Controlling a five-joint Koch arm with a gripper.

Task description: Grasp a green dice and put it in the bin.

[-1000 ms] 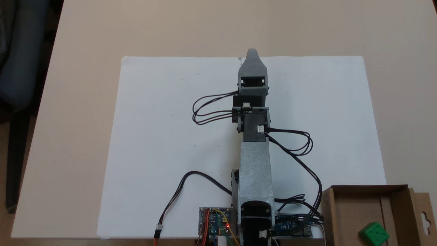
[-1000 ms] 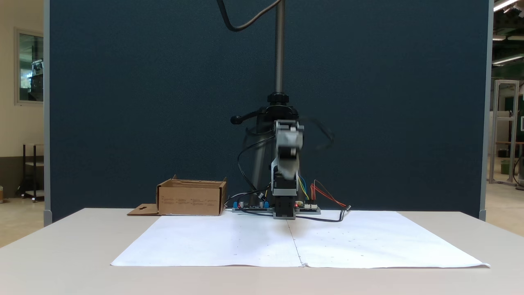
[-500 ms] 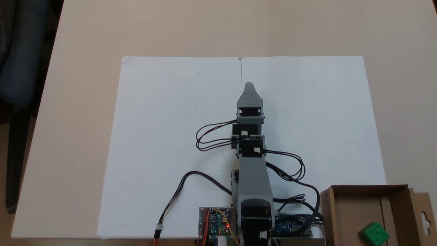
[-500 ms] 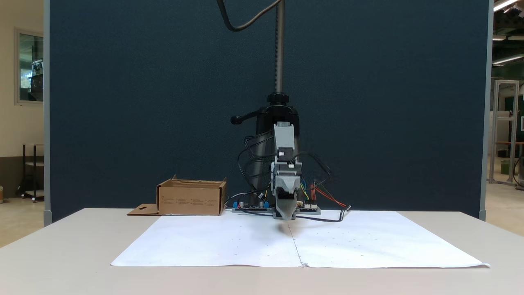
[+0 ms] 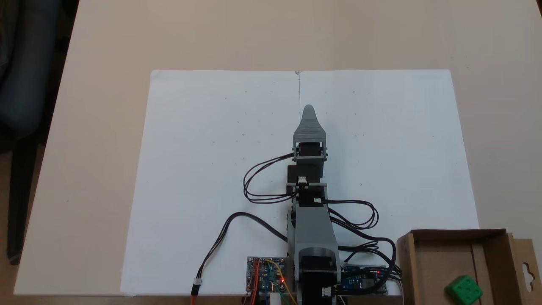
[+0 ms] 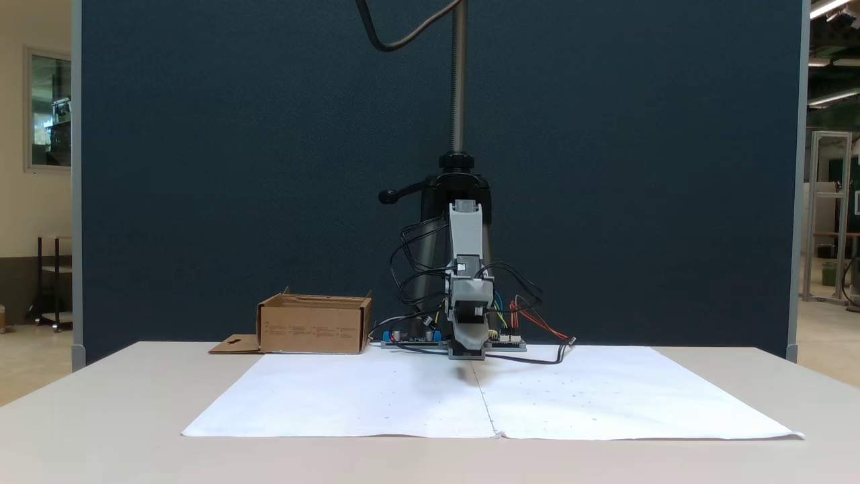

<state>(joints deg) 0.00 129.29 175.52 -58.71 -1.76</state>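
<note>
In the fixed view from above, a dark chair (image 5: 23, 84) stands off the left edge of the beige table (image 5: 106, 51). A large white paper sheet (image 5: 203, 161) covers the table's middle, with a fine seam running down its centre. A black cable (image 5: 224, 237) with a white connector curls over the sheet's lower left part toward the circuit boards (image 5: 266, 277) at the arm's base, where a small red light glows. The grey Koch arm (image 5: 315, 237) stretches from the bottom edge straight up the picture along the seam, folded low, with loops of black wire on both sides. Its gripper (image 5: 308, 109) points up the picture, low over the paper, near the seam; the two jaws lie one above the other from this camera and only a single grey tip shows, so whether it is parted or closed cannot be told, and nothing is seen in it. At the lower right corner sits the bin (image 5: 495, 241), an open brown cardboard box with a flap bearing a hang-hole cutout on its right side. The green dice (image 5: 463, 289) lies inside the bin, on its floor, near the bottom edge of the picture, well apart from the gripper.

In the fixed view from the front, the bin (image 6: 314, 326) stands left of the arm's base, before a dark blue partition (image 6: 235, 168), and the gripper (image 6: 468, 352) hangs low, nose level toward this camera
</note>
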